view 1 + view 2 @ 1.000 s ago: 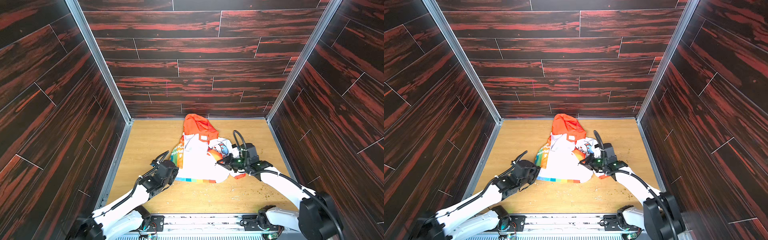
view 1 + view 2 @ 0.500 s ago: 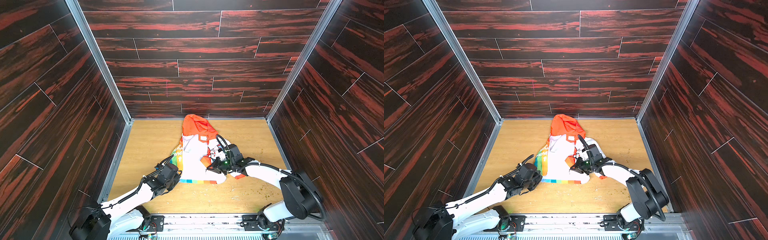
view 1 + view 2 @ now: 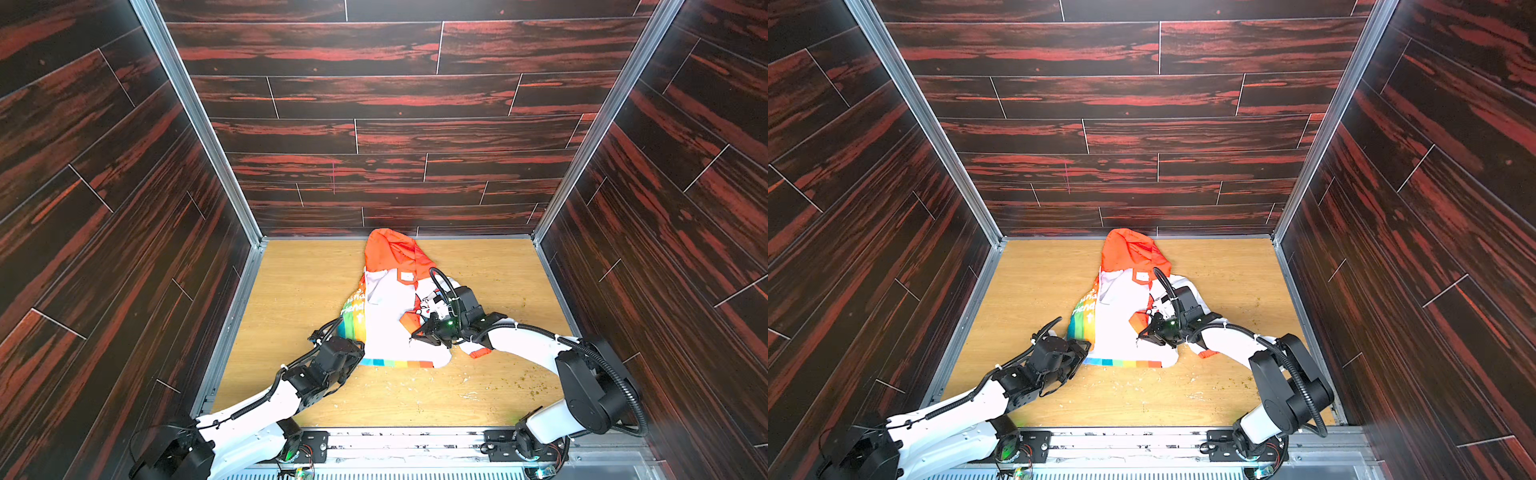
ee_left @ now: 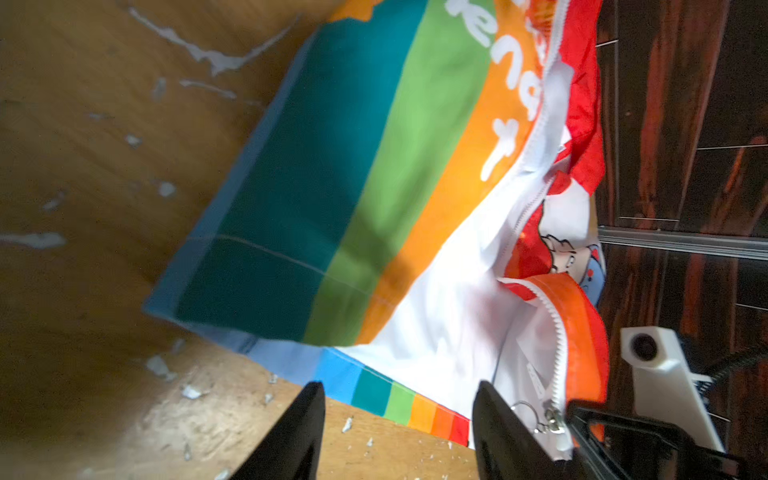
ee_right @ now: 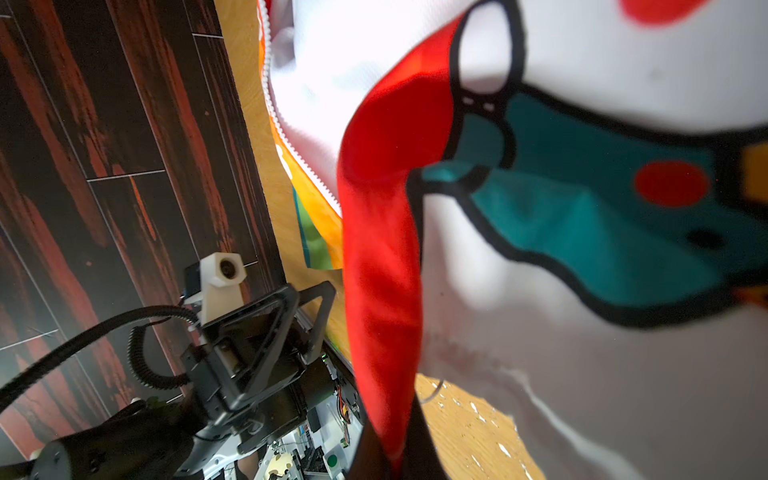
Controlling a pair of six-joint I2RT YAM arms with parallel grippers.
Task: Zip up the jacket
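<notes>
Light wood-grain table [image 3: 299,286], scuffed, white flecks [image 3: 469,395] toward lower right; dark red-streaked plank walls [image 3: 374,95] on three sides. Frame centre: jacket [image 3: 390,324] crumpled, orange hood [image 3: 390,253] toward back wall. At rainbow hem [image 4: 399,401], left tool [image 4: 399,419] stands with jaws apart — right tool [image 5: 390,457] clamped on red jacket fabric.

**Left arm** [image 3: 257,409]: in both top views it goes out left from its base at 7 o'clock and folds sharply at the elbow, the forearm running back toward 2 o'clock. **Left tool** [image 4: 399,386]: jaws parted, the two black fingers [image 4: 299,432] set well apart. **Right arm** [image 3: 552,419]: it rises from its base at 5 o'clock and folds sharply at the elbow [image 3: 590,382]. The forearm [image 3: 528,345] runs toward 9 o'clock. **Right tool** [image 3: 417,334]: jaws closed on a red fold of the jacket [image 5: 382,270].
</notes>
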